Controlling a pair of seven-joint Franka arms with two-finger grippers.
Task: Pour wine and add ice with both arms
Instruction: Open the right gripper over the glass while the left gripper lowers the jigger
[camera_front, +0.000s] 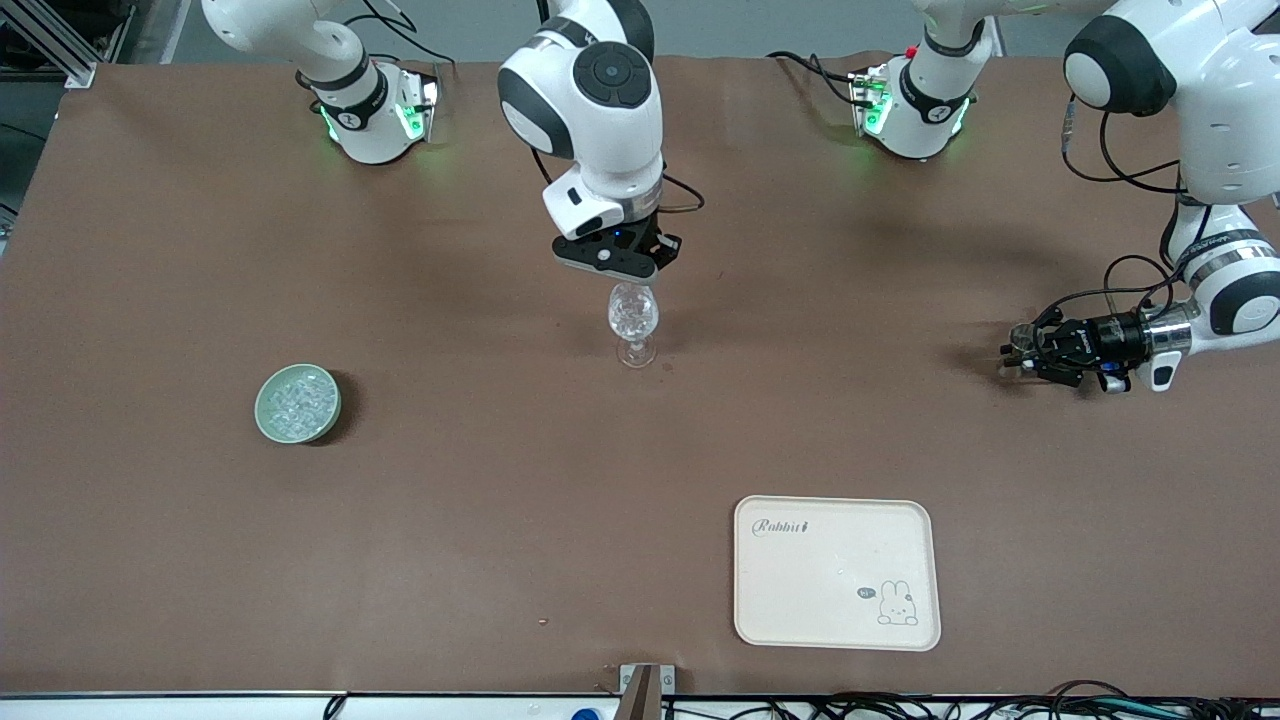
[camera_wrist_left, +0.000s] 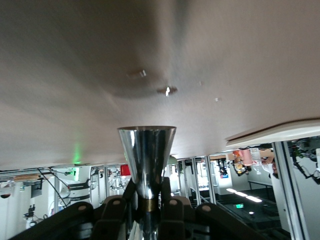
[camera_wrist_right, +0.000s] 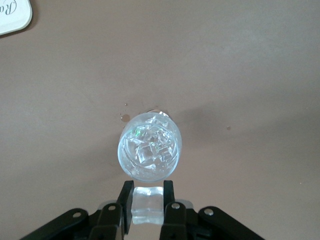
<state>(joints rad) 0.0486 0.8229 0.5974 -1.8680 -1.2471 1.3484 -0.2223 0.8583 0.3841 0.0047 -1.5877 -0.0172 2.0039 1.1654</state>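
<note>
Stemmed glass (camera_front: 633, 318) upright mid-table, cup filled with clear ice (camera_wrist_right: 150, 145). More ice heaped in green bowl (camera_front: 297, 403), at glass's eight o'clock in front view.

The right gripper (camera_front: 640, 272) hovers over the stemmed glass (camera_front: 634, 322) (ice (camera_front: 633, 312) inside), left gripper (camera_front: 1015, 352) setting down a metal jigger apart.

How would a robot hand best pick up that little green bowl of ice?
Probably by its rim, coming straight down from above. The green bowl sits upright, low and round, open at the top and packed with ice, so one finger inside the wall and one outside seems safest, keeping it level.
</note>
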